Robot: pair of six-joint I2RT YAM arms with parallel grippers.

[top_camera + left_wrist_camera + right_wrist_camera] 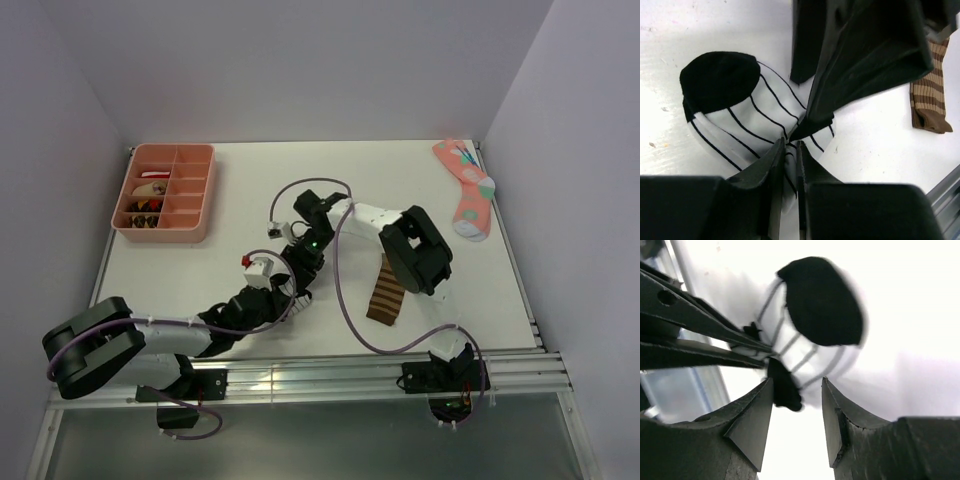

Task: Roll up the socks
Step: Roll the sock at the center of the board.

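Observation:
The small white sock (755, 115) with thin black stripes and a black toe lies bunched on the white table. My left gripper (790, 150) is shut on a fold of it at its near edge. My right gripper (797, 387) is open, its jaws on either side of a black end (785, 385) of the same sock, next to the left fingers (700, 335). In the top view the left gripper (290, 300) and the right gripper (305, 242) meet at the table's middle and hide most of this sock. The brown-and-tan striped sock (385, 290) lies flat to the right, also in the left wrist view (930, 100).
A pink sock with coloured dots (467, 188) lies at the far right edge. A pink compartment tray (200, 190) with small items stands at the back left. The right arm's elbow (415, 245) hangs over the brown sock's top. A metal rail (330, 375) runs along the near edge.

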